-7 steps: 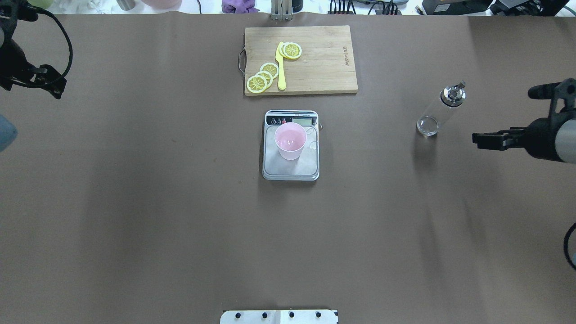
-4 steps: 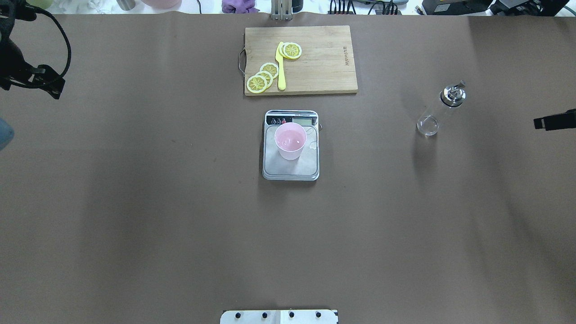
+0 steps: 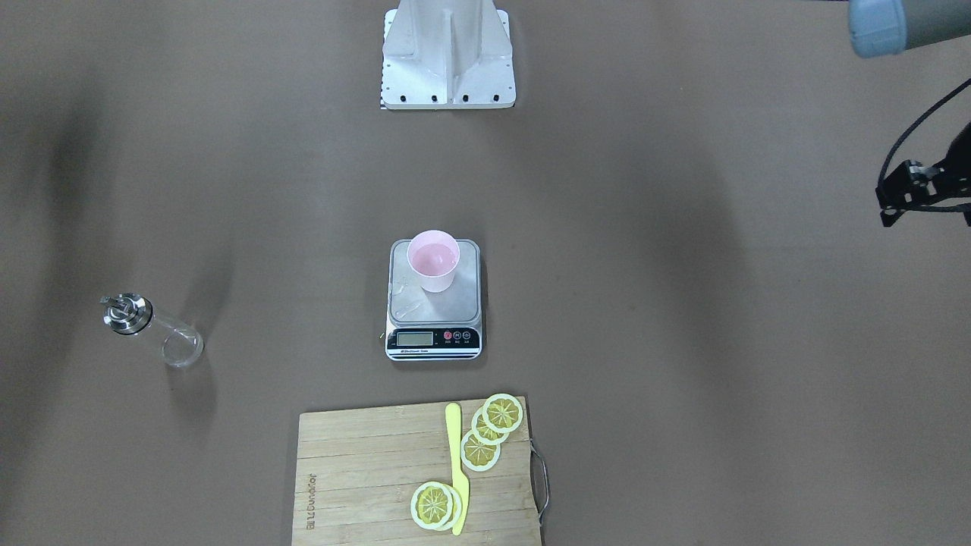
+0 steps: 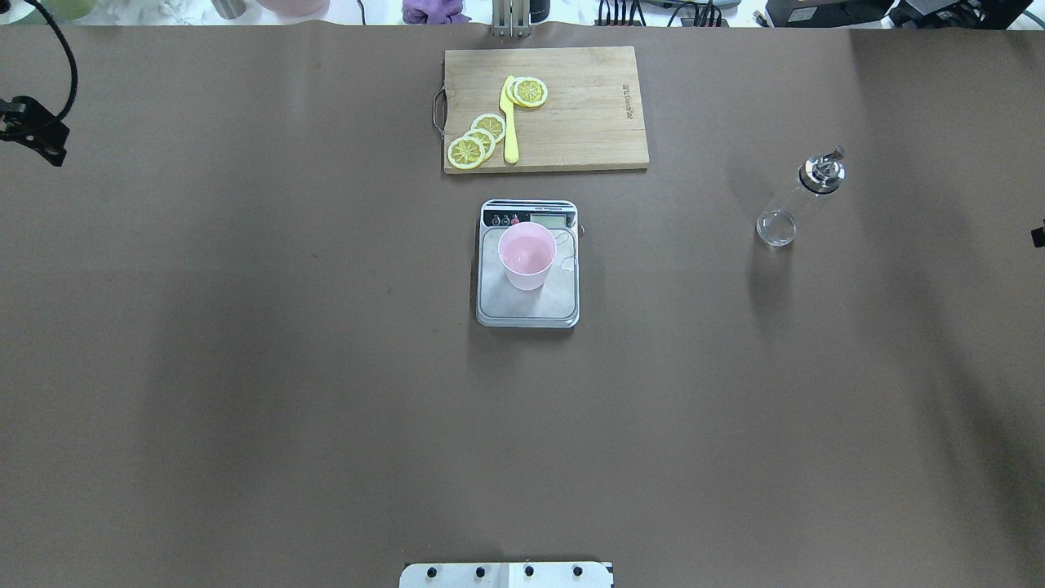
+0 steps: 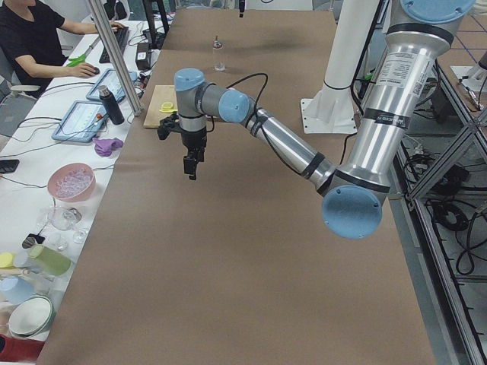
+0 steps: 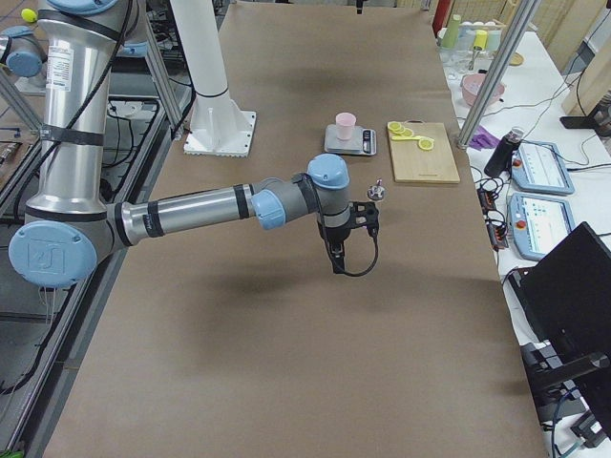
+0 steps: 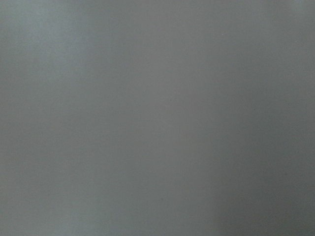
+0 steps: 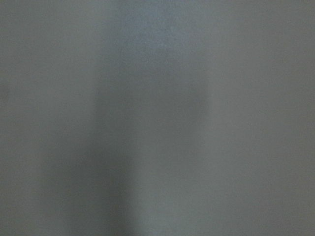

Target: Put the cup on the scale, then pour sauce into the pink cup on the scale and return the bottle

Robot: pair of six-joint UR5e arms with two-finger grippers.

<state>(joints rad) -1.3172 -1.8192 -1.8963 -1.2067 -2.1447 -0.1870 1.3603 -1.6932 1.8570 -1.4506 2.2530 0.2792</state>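
The pink cup (image 4: 526,257) stands upright on the silver scale (image 4: 528,312) at mid-table, also cup (image 3: 433,260) on scale (image 3: 434,307). A faint sheen shows inside the cup; I cannot make out the clear sauce for certain. The glass bottle (image 4: 793,206) with its metal spout stands upright on the table far to the right, free of any gripper, also bottle (image 3: 155,332). My left gripper (image 5: 189,173) hangs over the table's left end. My right gripper (image 6: 336,268) hangs beyond the bottle towards the right end. I cannot tell whether either is open or shut. Both wrist views show only blurred table.
A wooden cutting board (image 4: 588,122) with lemon slices (image 4: 478,139) and a yellow knife (image 4: 509,122) lies behind the scale. The arm mount (image 3: 449,57) sits at the robot's edge. A person works at a side bench (image 5: 46,46) with bowls and tablets.
Both arms have drawn outward to the table's ends; the right one has almost left the overhead view. Cup, scale and bottle have not moved.
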